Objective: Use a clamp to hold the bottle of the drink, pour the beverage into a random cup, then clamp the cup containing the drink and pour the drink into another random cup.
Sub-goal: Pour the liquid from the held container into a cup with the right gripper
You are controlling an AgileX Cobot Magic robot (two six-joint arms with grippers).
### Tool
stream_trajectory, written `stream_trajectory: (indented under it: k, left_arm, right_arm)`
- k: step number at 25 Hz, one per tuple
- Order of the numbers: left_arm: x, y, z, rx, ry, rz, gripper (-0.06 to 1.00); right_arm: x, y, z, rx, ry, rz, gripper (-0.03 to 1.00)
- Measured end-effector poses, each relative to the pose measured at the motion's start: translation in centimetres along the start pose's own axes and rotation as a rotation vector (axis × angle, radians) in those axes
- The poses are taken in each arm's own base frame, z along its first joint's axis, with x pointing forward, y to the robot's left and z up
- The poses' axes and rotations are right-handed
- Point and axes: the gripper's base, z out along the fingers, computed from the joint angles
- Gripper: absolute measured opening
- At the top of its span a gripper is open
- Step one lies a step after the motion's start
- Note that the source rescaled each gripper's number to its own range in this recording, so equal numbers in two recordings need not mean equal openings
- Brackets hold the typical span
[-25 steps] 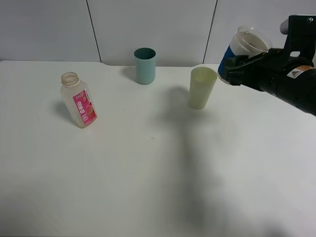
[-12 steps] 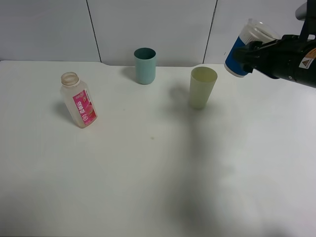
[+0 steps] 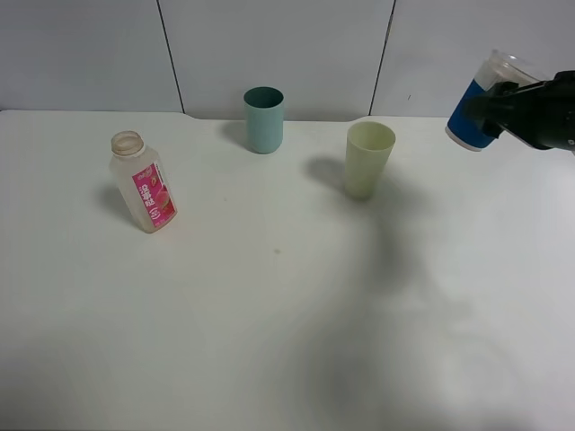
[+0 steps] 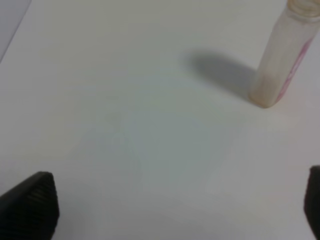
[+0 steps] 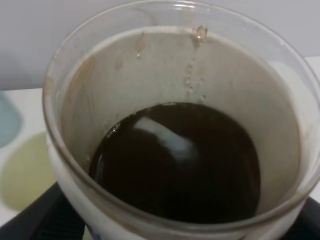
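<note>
My right gripper point(image 3: 510, 109) is shut on the blue-sleeved cup point(image 3: 478, 112), which it holds in the air at the far right, slightly tilted, to the right of the tall pale green cup point(image 3: 368, 159). The right wrist view looks into the held cup point(image 5: 150, 65), where the dark brown beverage point(image 5: 175, 160) fills the bottom. The bottle point(image 3: 144, 184), with its pink label, stands uncapped on the left of the table. It also shows in the left wrist view as the bottle point(image 4: 280, 60), well ahead of my open left gripper point(image 4: 170, 210), which holds nothing.
A dark teal cup point(image 3: 263, 118) stands at the back of the white table point(image 3: 269, 314), left of the green cup. A pale panelled wall rises behind the table's far edge. The left arm is outside the high view.
The right arm has carried the blue-sleeved cup to the right, away from the green cup's rim, and brought it closer to upright. Bottle and other cups have not moved.
</note>
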Motion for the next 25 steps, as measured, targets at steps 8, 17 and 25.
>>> stream_trajectory:
  k: [8,17,25]
  left_arm:
    - [0.0,0.0,0.0,0.000,0.000,0.000,1.00]
    - [0.0,0.0,0.0,0.000,0.000,0.000,1.00]
    - [0.0,0.0,0.0,0.000,0.000,0.000,1.00]
  right_arm:
    - [-0.3,-1.2,-0.1,0.038,0.016,-0.011,0.00]
    - [-0.9,-1.4,0.0,0.076,0.102,-0.021,0.00]
    - [-0.6,-1.4,0.0,0.094,0.139,-0.048,0.00]
